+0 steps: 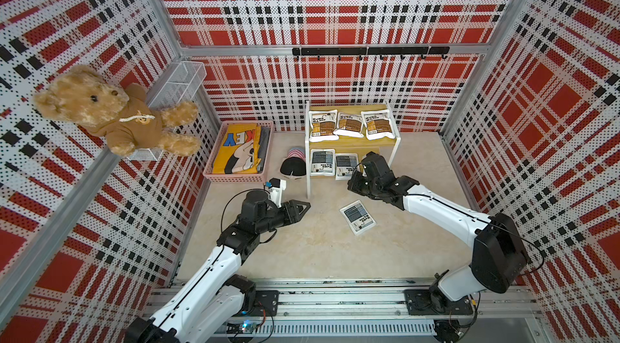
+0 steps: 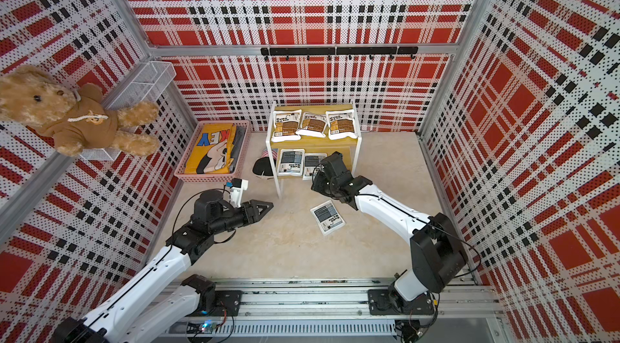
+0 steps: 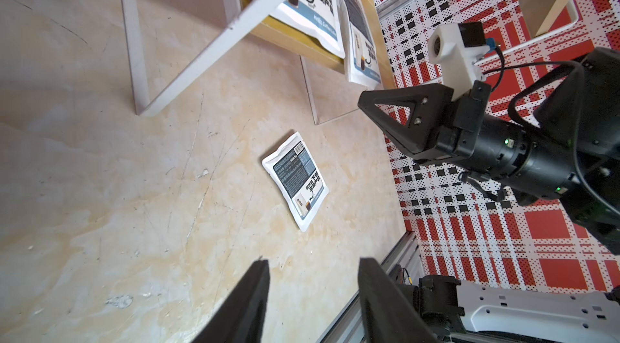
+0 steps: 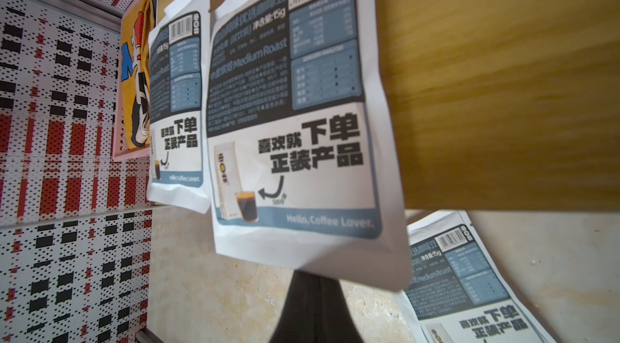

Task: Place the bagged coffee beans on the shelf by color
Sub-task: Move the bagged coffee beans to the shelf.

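Black left claw [image 3: 313, 262]: half spread with nothing between its fingers, hovering over the bench [image 1: 302, 250] near the loose grey pouch [image 1: 357, 217].
Place of loose grey pouch: flat and askew on the bench, label up, apart from the shelf [image 1: 308, 173] and from both claws. It is the only bag not on a board.
Handling: it looks light, soft and pillowy, with slick film, so it would likely sag if pinched at one corner. A flat edge seam seems the best hold, since the body lies too low to straddle.
Grip of right claw [image 1: 355, 174]: closed, seemingly pinching the bottom seam of the held grey pouch [image 4: 292, 123], which rests on the lower board and overhangs its front edge.
Lower tier of shelf: one placed grey pouch [image 1: 322, 161] lies just beside the held one, and the right wrist view shows bare board beyond it.
Upper tier: three brown pouches [image 1: 350, 124] in a row, nearly touching, filling the board.
Inside pink basket [image 1: 235, 177]: a folded yellow cloth [image 1: 235, 150] and no bags.
Inside wire basket [image 1: 181, 84]: mounted on the wall, it holds a brown teddy bear.
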